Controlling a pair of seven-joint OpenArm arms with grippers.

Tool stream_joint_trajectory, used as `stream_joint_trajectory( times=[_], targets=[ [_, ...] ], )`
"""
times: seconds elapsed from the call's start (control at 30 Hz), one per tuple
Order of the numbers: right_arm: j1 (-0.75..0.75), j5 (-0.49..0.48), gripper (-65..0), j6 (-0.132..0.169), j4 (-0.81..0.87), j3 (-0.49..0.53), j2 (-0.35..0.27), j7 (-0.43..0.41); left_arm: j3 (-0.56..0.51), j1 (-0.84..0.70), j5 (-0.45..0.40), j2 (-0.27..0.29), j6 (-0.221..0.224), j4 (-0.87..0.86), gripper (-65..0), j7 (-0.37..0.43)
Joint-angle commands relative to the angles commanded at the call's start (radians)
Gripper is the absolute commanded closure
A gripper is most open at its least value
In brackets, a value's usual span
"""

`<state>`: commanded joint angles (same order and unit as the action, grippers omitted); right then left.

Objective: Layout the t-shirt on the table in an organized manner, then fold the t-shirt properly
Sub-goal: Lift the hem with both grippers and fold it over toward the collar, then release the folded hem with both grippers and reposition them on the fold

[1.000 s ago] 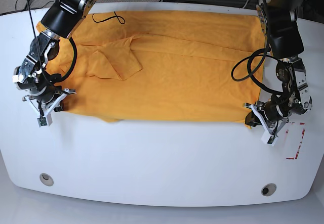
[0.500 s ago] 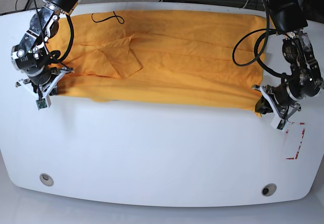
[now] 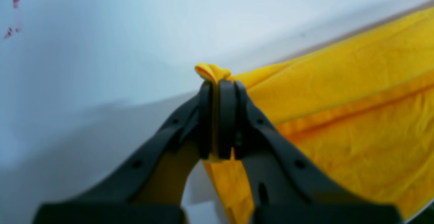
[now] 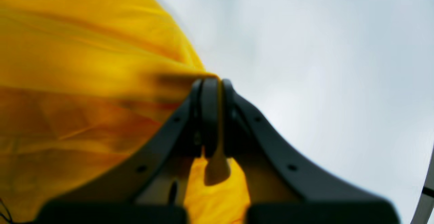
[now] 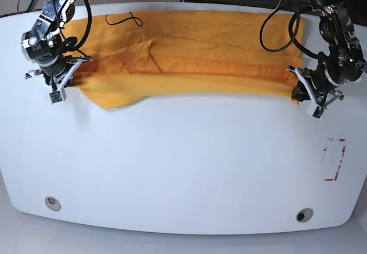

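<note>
Between each arm's fingers (image 3: pixel 225 115) — pinched t-shirt (image 5: pixel 189 53) edge.

Even, bright overhead light fills the base view; the glossy white curved-edged table (image 5: pixel 183 168) shows soft sheen toward its near edge and only faint shadows beneath the arms. Both wrist views are soft and out of focus: the black left gripper (image 3: pixel 217 115) and black right gripper (image 4: pixel 212 115) blur, as does the bright orange-yellow cotton t-shirt (image 3: pixel 339 108). A broad grey shadow lies on the table beside the left gripper.
</note>
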<state>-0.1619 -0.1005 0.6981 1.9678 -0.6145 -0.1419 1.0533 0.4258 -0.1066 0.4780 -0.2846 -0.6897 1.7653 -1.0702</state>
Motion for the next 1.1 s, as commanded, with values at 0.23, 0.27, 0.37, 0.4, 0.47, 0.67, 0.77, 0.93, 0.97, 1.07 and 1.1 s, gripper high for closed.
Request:
stream_joint_trajectory(
  times=[0.23, 0.27, 0.37, 0.4, 0.47, 0.67, 0.77, 0.93, 0.97, 1.07, 1.1],
  targets=[
    [-0.060, 0.000, -0.2, 0.000, 0.012, 0.000, 0.000, 0.000, 0.002, -0.081, 0.000, -0.002, 0.000, 0.017, -0.4, 0.000],
    [-0.066, 0.000, -0.2, 0.000, 0.012, 0.000, 0.000, 0.000, 0.002, -0.089, 0.000, -0.008, 0.000, 0.017, -0.4, 0.000],
    [-0.081, 0.000, -0.2, 0.000, 0.012, 0.000, 0.000, 0.000, 0.002, -0.112, 0.000, -0.029, 0.000, 0.017, -0.4, 0.000],
    [-0.083, 0.000, -0.2, 0.000, 0.012, 0.000, 0.000, 0.000, 0.002, -0.117, 0.000, -0.032, 0.000, 0.017, -0.4, 0.000],
    [-0.084, 0.000, -0.2, 0.000, 0.012, -0.002, 0.000, 0.000, 0.002, -0.120, 0.000, -0.034, 0.000, 0.017, -0.4, 0.000],
    [-0.112, 0.000, -8.4, 0.000, 0.012, -0.002, 0.000, 0.000, 0.002, -0.132, -0.006, -0.037, 0.000, 0.012, -1.3, 0.000],
    [-0.117, 0.000, -21.6, 0.000, 0.014, -0.002, 0.002, 0.000, -0.003, -0.137, -0.006, -0.051, 0.000, 0.011, -4.2, -0.002],
    [-0.133, 0.000, -40.6, 0.000, 0.040, -0.003, 0.002, 0.000, -0.006, -0.140, -0.005, -0.068, 0.000, 0.011, -22.5, -0.049],
    [-0.135, 0.000, -41.7, 0.000, 0.049, -0.003, 0.002, 0.000, -0.006, -0.140, -0.005, -0.071, 0.000, 0.014, -26.9, -0.060],
    [-0.135, 0.000, -40.0, 0.000, 0.058, -0.041, 0.002, 0.000, -0.003, -0.132, -0.002, -0.072, 0.000, 0.032, -34.9, -0.081],
    [-0.133, 0.000, -39.3, 0.000, 0.058, -0.054, 0.002, 0.000, -0.003, -0.124, -0.002, -0.072, 0.000, 0.044, -35.6, -0.087]
  ],
)
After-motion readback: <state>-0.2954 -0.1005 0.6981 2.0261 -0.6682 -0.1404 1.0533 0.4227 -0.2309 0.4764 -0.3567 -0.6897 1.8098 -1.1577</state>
